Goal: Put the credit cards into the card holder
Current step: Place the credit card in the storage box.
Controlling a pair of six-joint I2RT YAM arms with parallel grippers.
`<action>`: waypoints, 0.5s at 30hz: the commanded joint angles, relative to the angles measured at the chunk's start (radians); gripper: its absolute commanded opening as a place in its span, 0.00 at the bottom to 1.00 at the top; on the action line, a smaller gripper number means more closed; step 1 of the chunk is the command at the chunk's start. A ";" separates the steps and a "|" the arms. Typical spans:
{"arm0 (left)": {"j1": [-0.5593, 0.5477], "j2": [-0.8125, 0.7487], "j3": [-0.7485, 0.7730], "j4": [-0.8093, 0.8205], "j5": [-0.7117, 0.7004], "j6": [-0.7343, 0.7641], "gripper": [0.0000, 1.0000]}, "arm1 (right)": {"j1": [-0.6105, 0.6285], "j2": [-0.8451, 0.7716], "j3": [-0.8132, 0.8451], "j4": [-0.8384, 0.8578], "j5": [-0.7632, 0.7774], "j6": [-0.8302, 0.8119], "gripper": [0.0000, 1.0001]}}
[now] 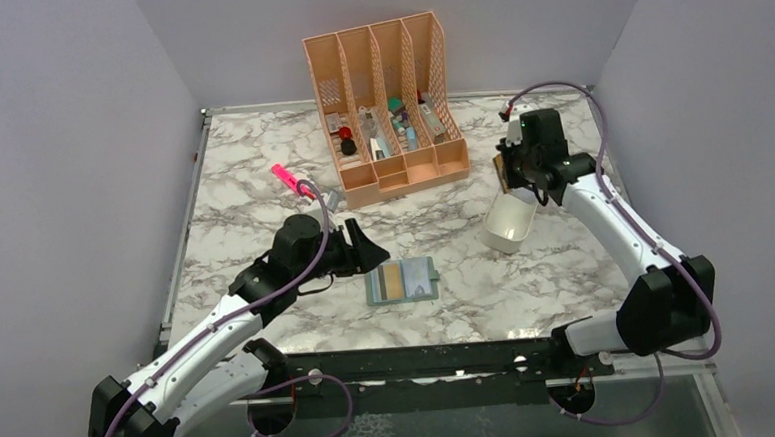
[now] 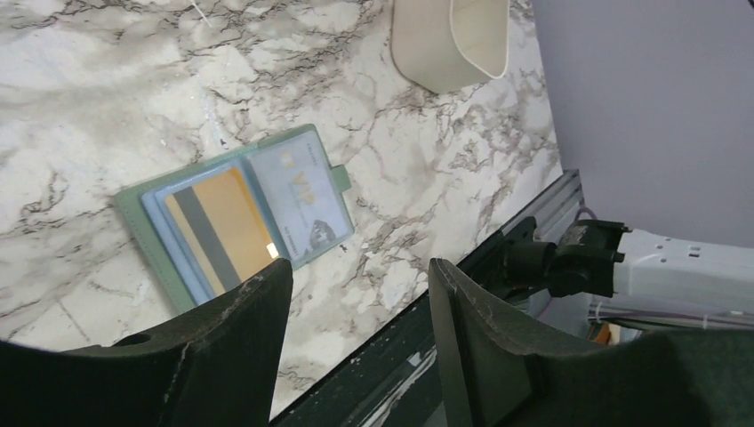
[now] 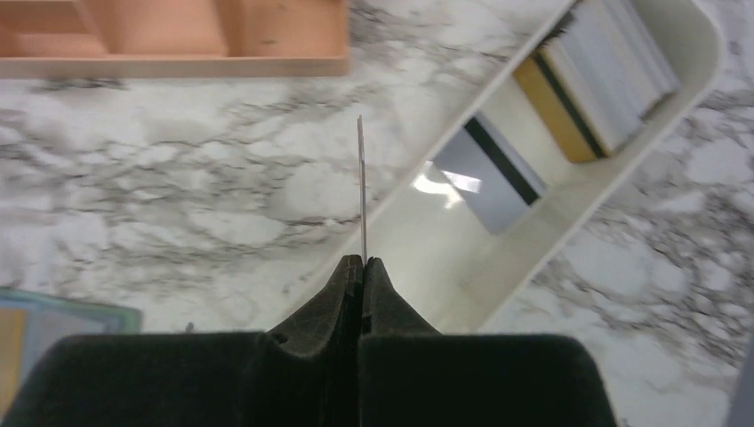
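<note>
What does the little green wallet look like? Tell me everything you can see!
The card holder is a small grey-green wallet lying open and flat on the marble table. Its blue-grey pockets face up: one shows a gold card with a dark stripe, the other a pale card. A small tab sticks out one side. Nothing else touches it.

Marble and green
White table (image 2: 107,89) with grey swirls; grey-green card holder (image 2: 133,213); gold card (image 2: 233,222) with a dark stripe.
</note>
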 commanded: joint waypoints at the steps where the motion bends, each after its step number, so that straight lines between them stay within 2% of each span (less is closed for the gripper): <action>1: -0.006 -0.002 0.042 -0.082 -0.047 0.098 0.62 | -0.080 0.061 0.058 -0.078 0.098 -0.223 0.01; 6: -0.006 0.024 0.041 -0.084 -0.052 0.114 0.64 | -0.170 0.219 0.141 -0.125 0.124 -0.334 0.01; 11: -0.006 0.070 0.047 -0.072 -0.045 0.141 0.67 | -0.262 0.363 0.296 -0.169 -0.036 -0.372 0.04; 15: -0.005 0.110 0.050 -0.072 -0.039 0.152 0.69 | -0.269 0.458 0.360 -0.170 -0.012 -0.430 0.05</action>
